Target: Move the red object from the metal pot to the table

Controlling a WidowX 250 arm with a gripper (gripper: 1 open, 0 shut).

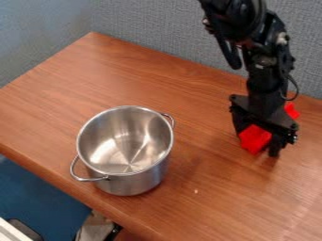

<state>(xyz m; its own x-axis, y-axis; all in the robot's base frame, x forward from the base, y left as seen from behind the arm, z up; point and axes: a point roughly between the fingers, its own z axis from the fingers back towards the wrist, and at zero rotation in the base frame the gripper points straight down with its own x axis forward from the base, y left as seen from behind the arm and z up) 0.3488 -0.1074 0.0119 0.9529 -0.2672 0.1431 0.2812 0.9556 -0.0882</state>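
The red object is out of the metal pot and down at the table, on its right side. My gripper points straight down over it, with a black finger on either side of the red piece. No gap shows between fingers and piece, so the grip looks shut on it. A second bit of red shows behind the gripper's right side. The pot stands at the front left and its inside is bare shiny steel.
The table's back edge runs close behind the gripper. A blue-grey wall rises behind the table. Dark floor and a pale object lie below the table's front edge.
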